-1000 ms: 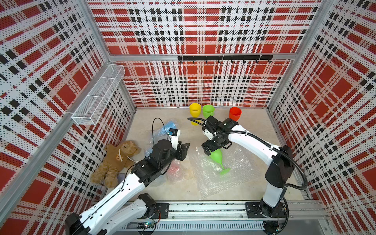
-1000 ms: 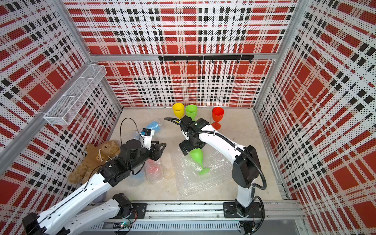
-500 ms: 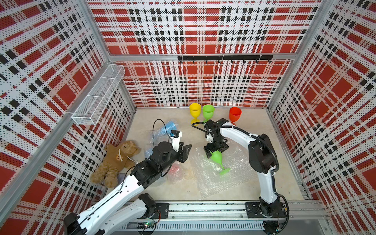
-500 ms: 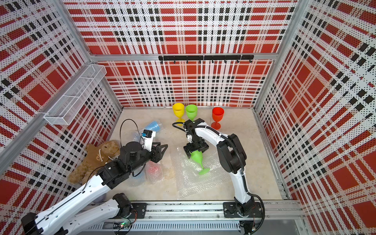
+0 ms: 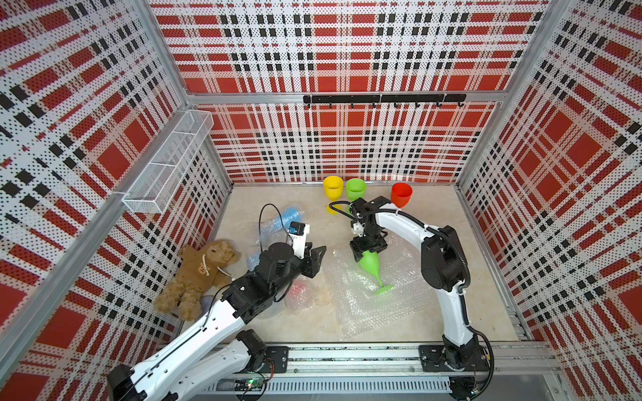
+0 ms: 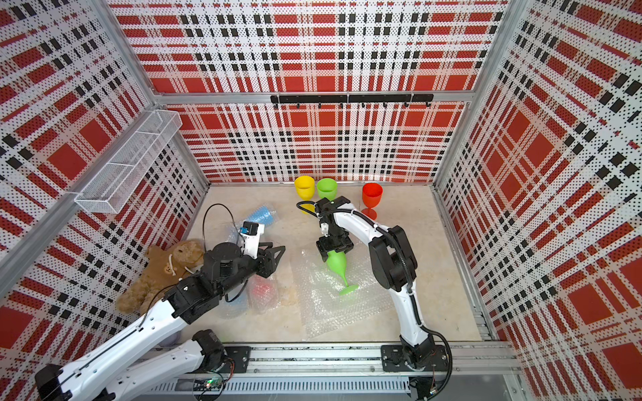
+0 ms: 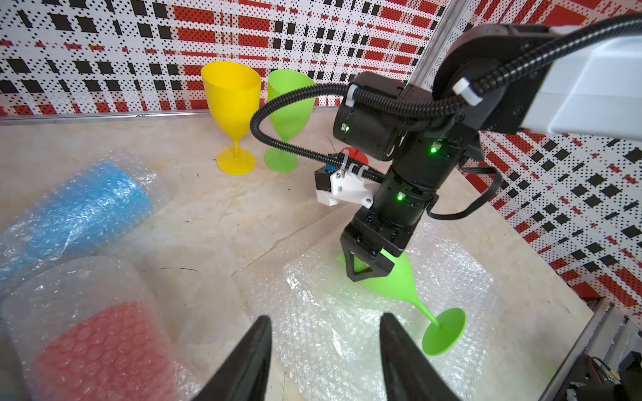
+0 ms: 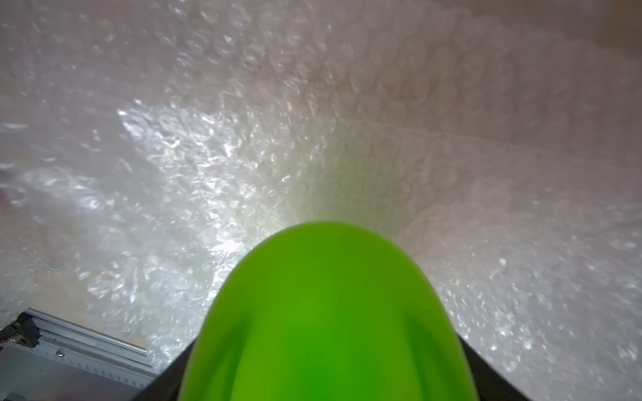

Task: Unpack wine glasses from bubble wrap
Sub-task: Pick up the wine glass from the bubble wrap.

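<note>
Green goblet (image 5: pixel 373 269) lies sideways on flat bubble wrap (image 5: pixel 378 312), bowl btw jaws of my right gripper (image 5: pixel 369 252); can't tell if clamped. Left gripper (image 7: pixel 324 316) empty, jaws apart, nearby. Light, stiff, slick plastic: I'd take the bowl, though it could squirt out. Left wrist cam shows stem & foot; right wrist only bowl.
</note>
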